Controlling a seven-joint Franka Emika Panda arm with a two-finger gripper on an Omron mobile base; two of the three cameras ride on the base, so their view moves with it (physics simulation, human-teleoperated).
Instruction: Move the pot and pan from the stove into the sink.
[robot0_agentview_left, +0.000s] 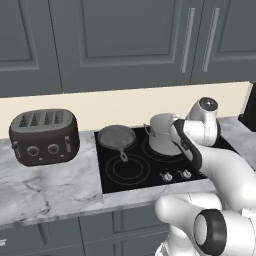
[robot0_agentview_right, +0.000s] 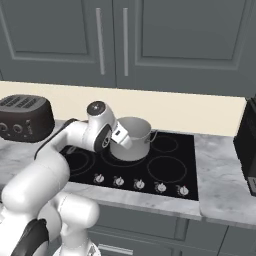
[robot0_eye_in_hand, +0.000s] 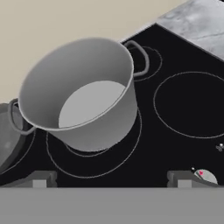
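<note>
**Open gripper hangs just short of the pot on the stove**

At the far left of the counter (robot0_agentview_left: 55, 182) stands a dark four-slot toaster (robot0_agentview_left: 44, 136), well apart from the cooking area. Next comes the stove (robot0_agentview_left: 130, 172), a black glass top with thin ring marks and a row of small knobs along its front edge. On its rear left burner sits the pan (robot0_agentview_left: 116, 137), dark and shallow, its short handle pointing toward the front. Just beside it, on the next rear burner to the right, stands the pot (robot0_agentview_left: 161, 131), upright and empty, with a small loop handle on each side; in the hand view the pan's rim shows right against the pot's left handle.

The gripper (robot0_eye_in_hand: 111, 178) is on the near side of the pot, its two fingertips (robot0_eye_in_hand: 39, 179) spread wide apart with nothing between them, touching neither pot nor stove. The arm's wrist hides part of the pot's side in the left base view. Right of the stove the marble counter continues, with a dark appliance (robot0_agentview_right: 247, 145) at the edge.
</note>
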